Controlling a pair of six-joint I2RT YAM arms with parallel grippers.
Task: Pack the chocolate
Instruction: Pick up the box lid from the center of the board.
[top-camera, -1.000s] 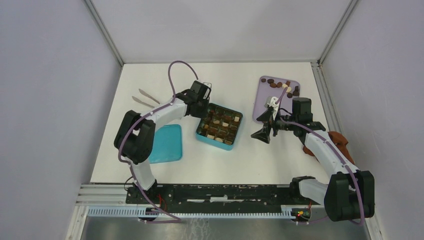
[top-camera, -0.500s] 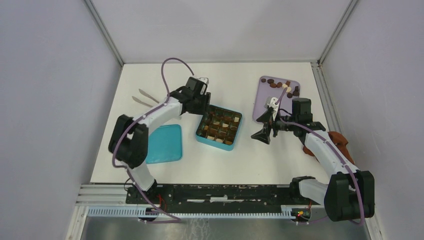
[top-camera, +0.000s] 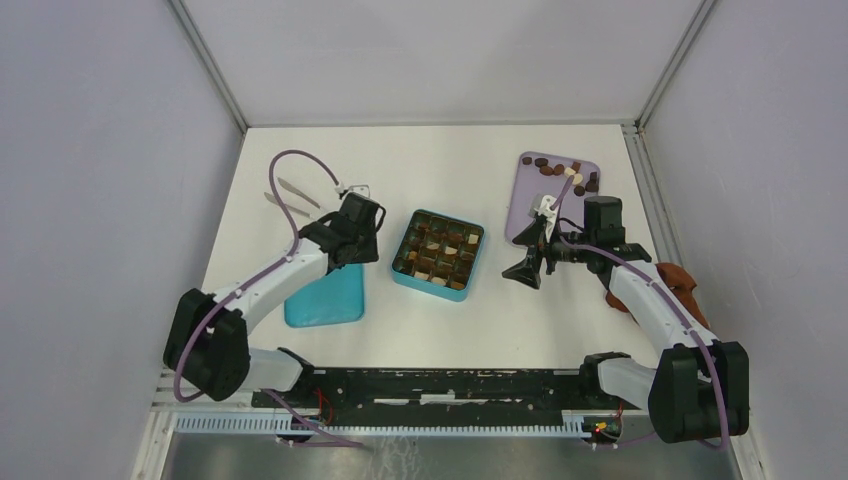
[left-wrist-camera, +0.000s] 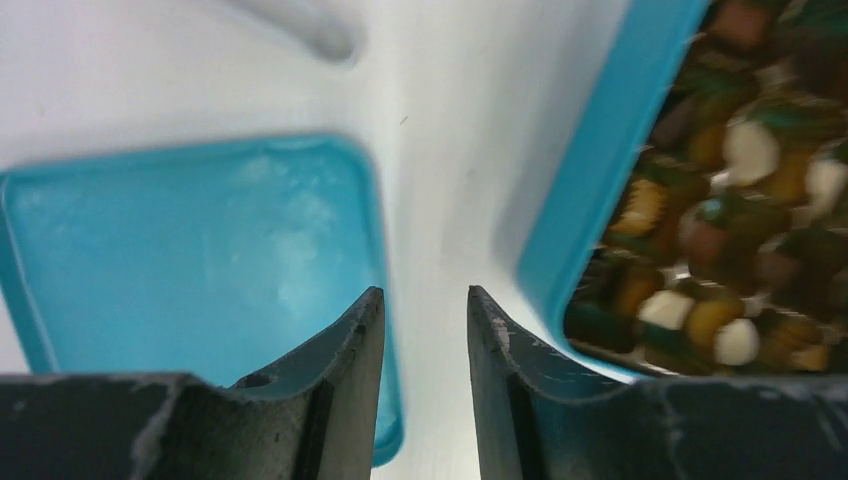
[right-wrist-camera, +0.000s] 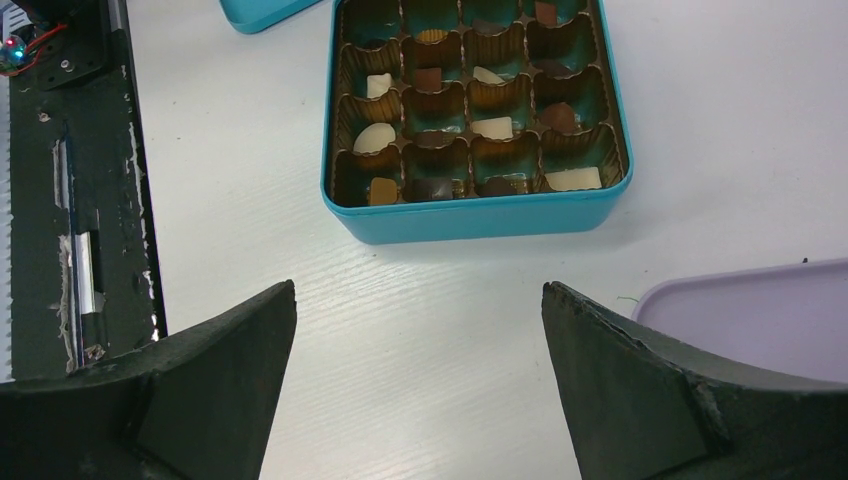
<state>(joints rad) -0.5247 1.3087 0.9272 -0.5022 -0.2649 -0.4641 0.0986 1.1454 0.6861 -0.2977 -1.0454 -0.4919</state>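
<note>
L gripper (left-wrist-camera: 425, 300) hung w/ jaws narrowly parted, empty, betw. teal lid (left-wrist-camera: 200, 260) & teal box (right-wrist-camera: 480, 222); R gripper (right-wrist-camera: 419, 290) gaped wide, empty; chocolate (right-wrist-camera: 378, 137) sat in box cells, more pcs on lilac tray (top-camera: 525, 185).

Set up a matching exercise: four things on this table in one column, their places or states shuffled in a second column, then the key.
1. teal box
2. teal lid
3. purple tray
4. metal tongs

A. lying alone at the far left of the table
B. at the far right, carrying loose chocolate pieces
C. in the middle, open, divided into compartments
D. flat on the table, left of the box

Pairs: 1-C, 2-D, 3-B, 4-A
</note>
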